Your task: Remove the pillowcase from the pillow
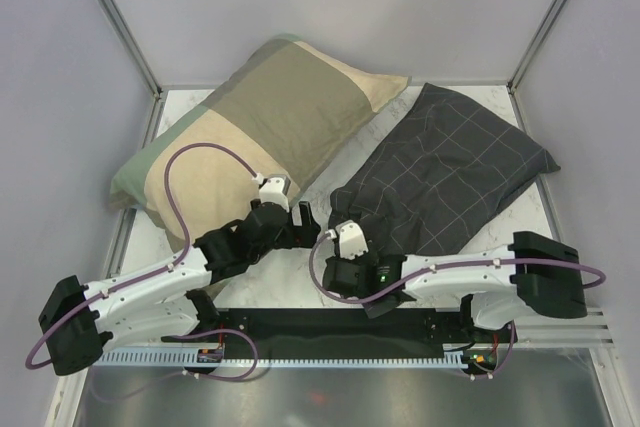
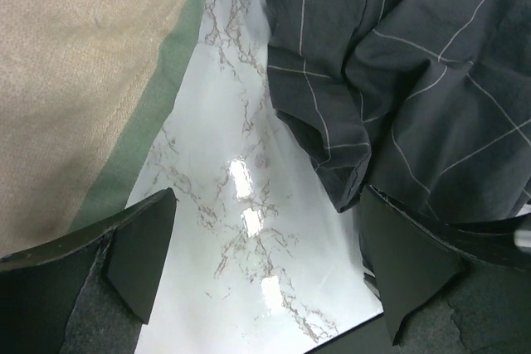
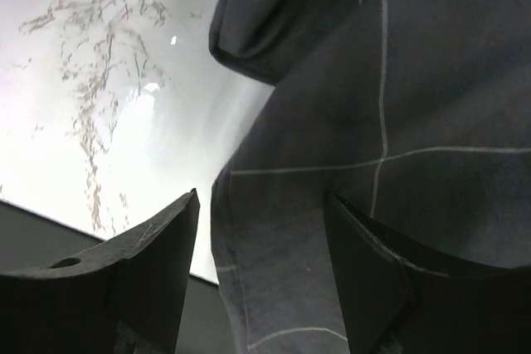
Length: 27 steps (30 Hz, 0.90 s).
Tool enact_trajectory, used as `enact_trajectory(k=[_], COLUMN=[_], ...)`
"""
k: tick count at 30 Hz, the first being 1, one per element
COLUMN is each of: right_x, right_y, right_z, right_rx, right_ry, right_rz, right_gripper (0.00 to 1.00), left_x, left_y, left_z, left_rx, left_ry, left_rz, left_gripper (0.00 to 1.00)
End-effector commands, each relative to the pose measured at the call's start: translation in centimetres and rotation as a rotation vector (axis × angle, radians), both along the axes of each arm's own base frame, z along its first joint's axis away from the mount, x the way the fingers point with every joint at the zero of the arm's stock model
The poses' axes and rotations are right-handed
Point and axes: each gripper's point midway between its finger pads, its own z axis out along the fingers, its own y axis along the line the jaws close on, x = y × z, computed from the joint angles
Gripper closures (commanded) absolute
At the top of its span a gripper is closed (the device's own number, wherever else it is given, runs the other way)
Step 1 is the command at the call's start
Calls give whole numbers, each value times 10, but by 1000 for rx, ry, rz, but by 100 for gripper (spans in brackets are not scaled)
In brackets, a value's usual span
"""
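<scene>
The dark charcoal pillowcase with thin light grid lines lies on the right half of the marble table, still bulging as if filled. The cream pillow is hidden. My left gripper is open and empty over bare marble between the two cushions. In the left wrist view the pillowcase's crumpled near edge lies just beside its right finger. My right gripper is open at the pillowcase's near left corner. In the right wrist view a fold of the fabric hangs between its fingers.
A larger olive-and-tan patchwork pillow with a green edge fills the back left of the table. Grey walls with metal posts close in the left, back and right sides. The table's dark front edge runs just below both grippers.
</scene>
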Motion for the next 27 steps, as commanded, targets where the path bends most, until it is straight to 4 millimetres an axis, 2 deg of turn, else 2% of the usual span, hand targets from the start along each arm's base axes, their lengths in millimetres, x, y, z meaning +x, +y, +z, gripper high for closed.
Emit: enact_trajectory(k=[1,2,3,5,6,8,9,10,11,13,14,17,18,23,27], right_x=[10,10,8,8,9,11,15,19,23,36,42,62,68,95,101], right_y=[15,18,15,15,15,21,24,26,33,33,39,40,37,18,-4], right_z=[1,-2,-15,-22,-23,-14,-4,4,20,38,55,99,117,175,201], right_rx=[-11,-22,-61,-81,-88,-75,-57,-48,-24,-21,-3,70,93,180,221], right_ry=[-48,-42,-30,-20,-24,-34,-56,-75,-99,-130,-150,-201,-224,-289,-318], right_rz=[-44,-43,-47,-61,-65,-61,-62,-59,-43,-51,-38,-60,-53,-94,-128], right_gripper=[32,34,36,49,72,94,97,98,99,100,100,100,100,100,100], left_x=[1,0,0,-1,-1,-2,-3,-4,-4,-5,-6,-8,-8,-9,-9], left_y=[-5,-5,-6,-5,-5,-5,-5,-7,-7,-8,-8,-5,-5,-8,-19], left_z=[11,12,14,17,19,26,27,30,35,38,39,47,49,61,58], left_rx=[-32,-32,-39,-49,-52,-58,-59,-63,-62,-61,-63,-81,-86,-129,-153], left_ry=[5,6,4,-4,-9,-30,-36,-43,-69,-87,-92,-119,-126,-160,-153], left_rz=[-5,-6,-7,-12,-14,-30,-42,-61,-82,-110,-117,-123,-125,-142,-165], left_gripper=[0,0,0,0,0,0,0,0,0,0,0,0,0,0,0])
